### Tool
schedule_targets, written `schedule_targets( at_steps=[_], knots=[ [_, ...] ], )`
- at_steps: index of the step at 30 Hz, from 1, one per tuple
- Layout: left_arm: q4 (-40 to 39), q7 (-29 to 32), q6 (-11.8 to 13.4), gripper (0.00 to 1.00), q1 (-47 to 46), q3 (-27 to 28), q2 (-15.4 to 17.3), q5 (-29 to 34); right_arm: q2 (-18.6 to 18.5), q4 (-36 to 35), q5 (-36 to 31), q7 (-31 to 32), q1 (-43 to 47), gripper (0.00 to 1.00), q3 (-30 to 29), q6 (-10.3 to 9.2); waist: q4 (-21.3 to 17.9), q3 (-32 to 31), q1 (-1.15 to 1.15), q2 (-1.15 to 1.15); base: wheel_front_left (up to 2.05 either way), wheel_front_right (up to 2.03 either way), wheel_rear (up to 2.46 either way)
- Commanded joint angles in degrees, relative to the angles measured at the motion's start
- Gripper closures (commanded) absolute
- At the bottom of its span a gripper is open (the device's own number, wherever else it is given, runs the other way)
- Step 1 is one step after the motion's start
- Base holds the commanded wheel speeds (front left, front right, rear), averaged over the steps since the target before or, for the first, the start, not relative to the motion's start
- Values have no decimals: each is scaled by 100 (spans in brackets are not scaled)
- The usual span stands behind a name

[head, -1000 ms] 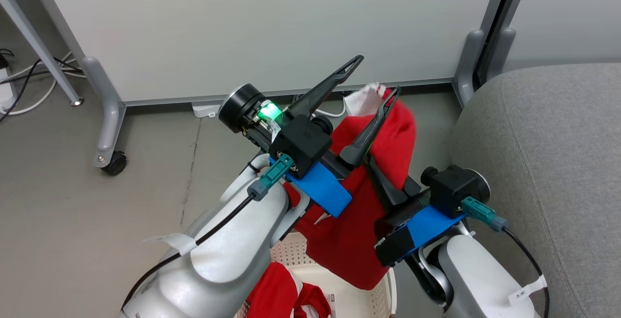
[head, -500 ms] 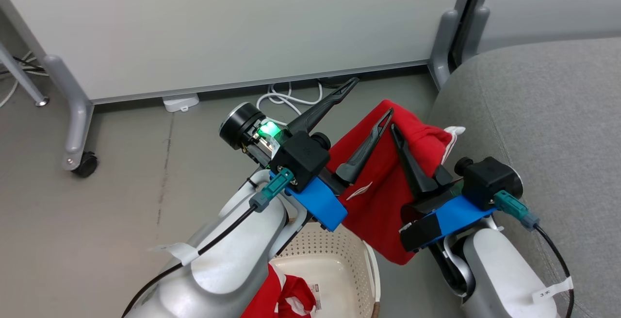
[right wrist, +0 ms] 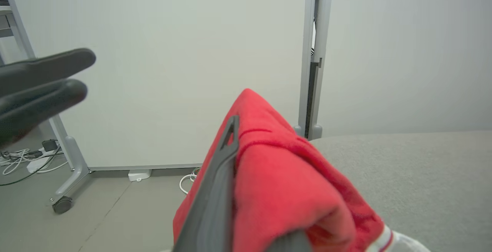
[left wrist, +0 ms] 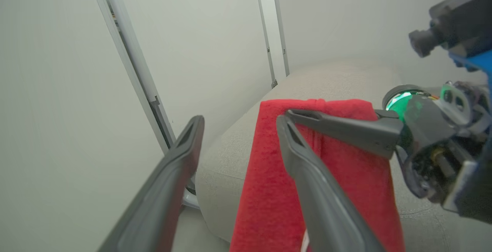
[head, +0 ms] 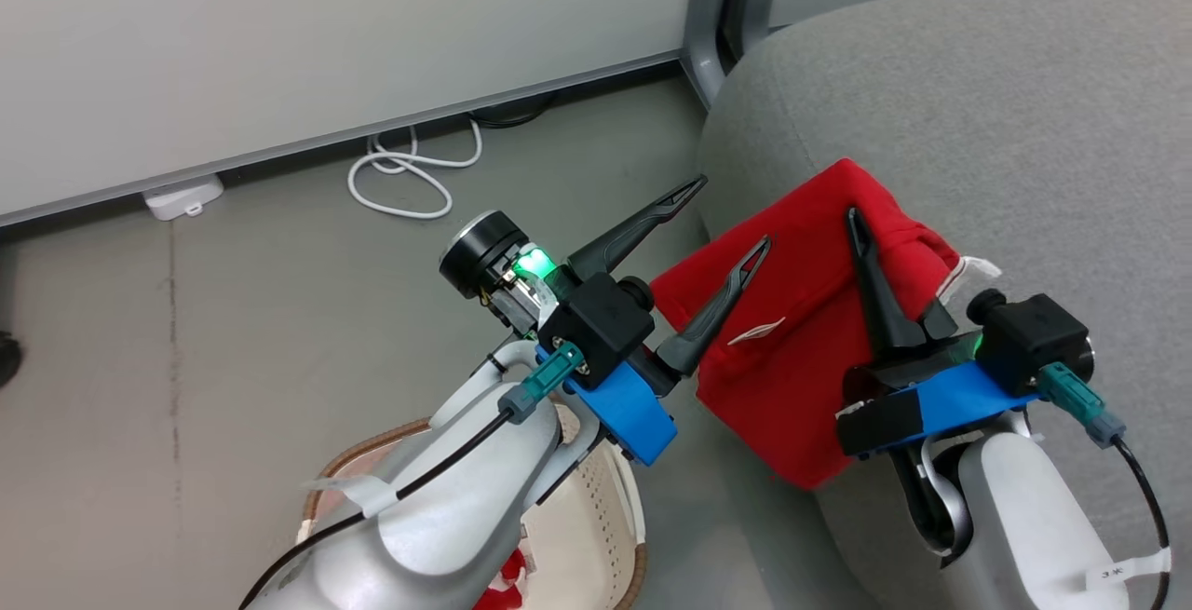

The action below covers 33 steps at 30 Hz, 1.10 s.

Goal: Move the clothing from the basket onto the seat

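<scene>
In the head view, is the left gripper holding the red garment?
No, the left gripper stands open beside the red garment, which the right gripper pinches shut.

One seat (head: 978, 107), far right. One basket (head: 610, 517), near left. Two red garments: the right garment (head: 792, 359) and the near garment (head: 503, 589), a scrap in the basket. Two grippers: left gripper (head: 733, 211), right gripper (head: 857, 223). One white cable (head: 410, 172), far on the floor.
</scene>
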Motion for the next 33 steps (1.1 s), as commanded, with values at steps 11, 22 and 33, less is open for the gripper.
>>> schedule_targets(
  at_steps=[11, 22, 33],
  knots=[
    [-88, -17, -29, 0, 2, -132, 51, 70, -31, -357, -167, -22, 408, 100, -561, 3, -588, 205, 0, 0, 0, 0, 0],
    [-275, -17, -22, 0, -96, -61, 92, 179, -189, -783, -112, -23, -57, 100, -866, 3, -520, 456, 0, 0, 0, 0, 0],
    [-338, -16, -1, 0, -559, -122, 98, 446, -1087, -833, -121, -22, -1902, 100, -1682, 3, -303, 1533, 0, 0, 0, 0, 0]
  ],
)
